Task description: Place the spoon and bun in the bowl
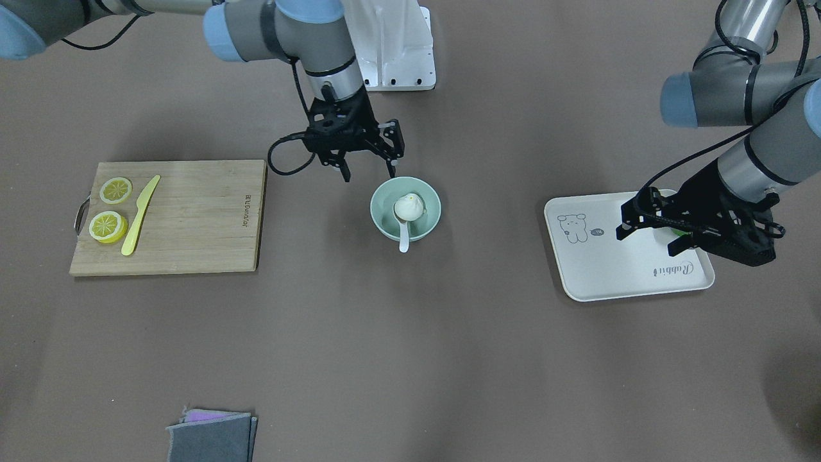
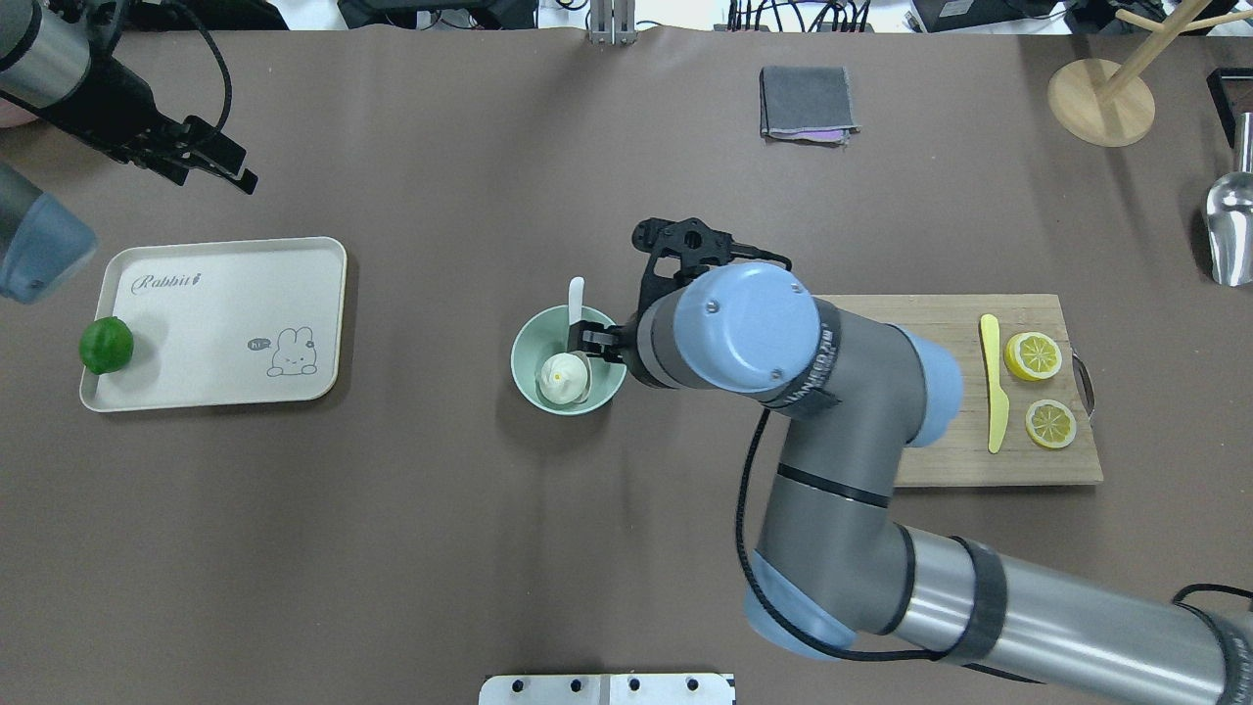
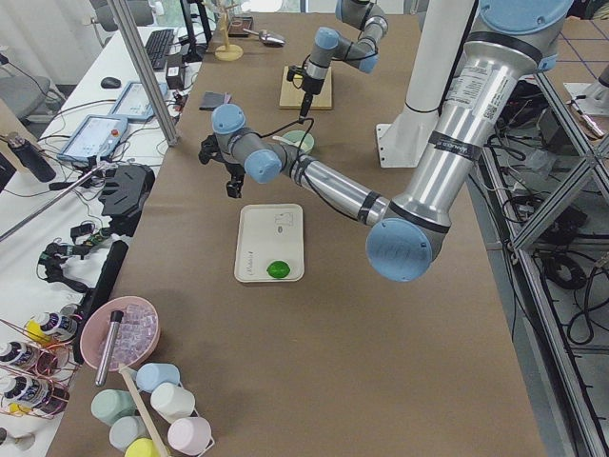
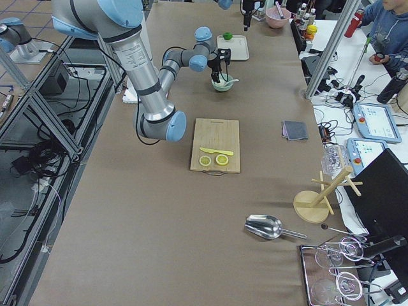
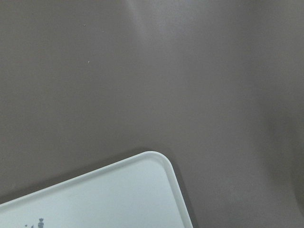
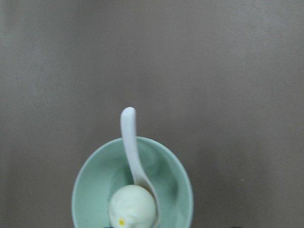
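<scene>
The pale mint-green bowl stands at the table's middle. The white bun lies inside it. The white spoon rests in the bowl with its scoop by the bun and its handle over the rim on the far side from me. They also show in the right wrist view: bowl, bun, spoon. My right gripper is open and empty, just off the bowl's rim on my side. My left gripper hangs open and empty above the white tray.
A green lime lies on the tray's corner. A wooden cutting board holds two lemon slices and a yellow knife. A grey cloth, a wooden stand and a metal scoop lie at the table's far side.
</scene>
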Robot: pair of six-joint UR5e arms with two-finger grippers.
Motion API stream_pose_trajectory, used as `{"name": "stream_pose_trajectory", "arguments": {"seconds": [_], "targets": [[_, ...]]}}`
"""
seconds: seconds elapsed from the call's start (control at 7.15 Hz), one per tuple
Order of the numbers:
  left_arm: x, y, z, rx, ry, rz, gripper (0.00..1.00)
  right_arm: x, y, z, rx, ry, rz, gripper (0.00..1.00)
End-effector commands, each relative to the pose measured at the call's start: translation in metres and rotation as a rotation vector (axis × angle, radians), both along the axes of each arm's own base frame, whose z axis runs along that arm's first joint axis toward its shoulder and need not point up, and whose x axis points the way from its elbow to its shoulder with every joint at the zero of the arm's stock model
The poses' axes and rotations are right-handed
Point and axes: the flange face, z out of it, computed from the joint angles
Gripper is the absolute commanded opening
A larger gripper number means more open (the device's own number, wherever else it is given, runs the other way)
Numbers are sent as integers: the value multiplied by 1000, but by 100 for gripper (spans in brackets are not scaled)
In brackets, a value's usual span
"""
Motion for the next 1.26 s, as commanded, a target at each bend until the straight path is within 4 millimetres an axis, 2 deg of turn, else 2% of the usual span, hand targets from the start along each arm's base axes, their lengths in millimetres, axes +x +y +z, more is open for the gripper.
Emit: {"name": "stream_pose_trajectory", "arguments": {"seconds": [0.0,0.14,0.28,0.56,0.7,0.84,0.98,1.12], "targets": [[-43,-13,6,-50,-38,-58,97,101,-30,62,-14,44,-46,99],[-60,-16,8,-15,-64,-33,97,149,-58,102,-1,99,-89,99],[-87,-21,17,0,-112,-4,97,202,-81,141,20,144,-136,99],[-164,-29,30,84,-175,39,97,321,-101,226,48,196,-227,99],[-191,-27,46,117,-194,76,97,371,-110,267,57,209,-255,99],[-223,-16,72,126,-210,90,97,413,-117,308,75,235,-282,99],[-238,-1,96,135,-217,104,97,441,-123,341,89,244,-311,99],[-246,39,129,154,-220,132,98,454,-124,349,92,233,-313,99]]}}
